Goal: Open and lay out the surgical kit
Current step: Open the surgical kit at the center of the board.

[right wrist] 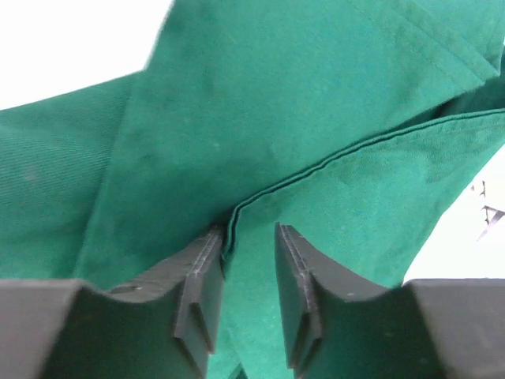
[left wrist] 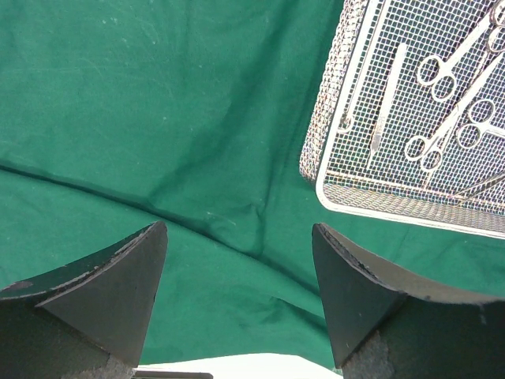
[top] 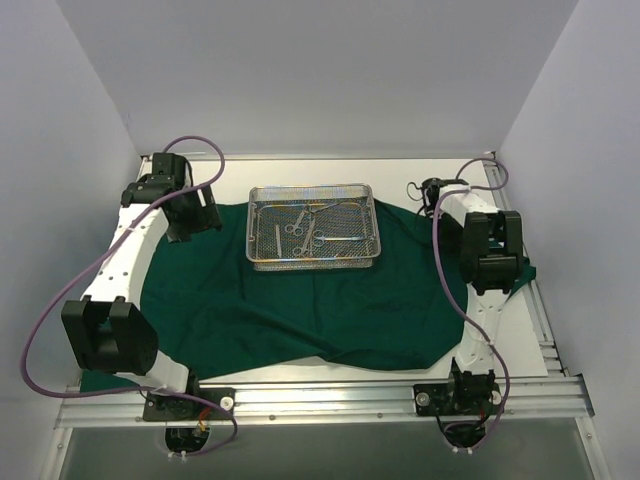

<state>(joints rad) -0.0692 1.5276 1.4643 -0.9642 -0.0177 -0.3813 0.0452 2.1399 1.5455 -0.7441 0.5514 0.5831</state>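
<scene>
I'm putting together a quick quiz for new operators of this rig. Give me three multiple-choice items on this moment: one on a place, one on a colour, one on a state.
1. Where does the mesh tray stand?
A. on the cloth
B. on bare table beside the cloth
C. in a gripper

2. What colour is the cloth?
A. blue
B. dark green
C. white

3. How is the left gripper?
A. shut on the cloth
B. shut on an instrument
C. open, holding nothing

Answers:
1 A: the cloth shows at the tray's left, right and front.
2 B: every view shows it dark green.
3 C: its jaws stand wide apart above the cloth with nothing between them.
</scene>
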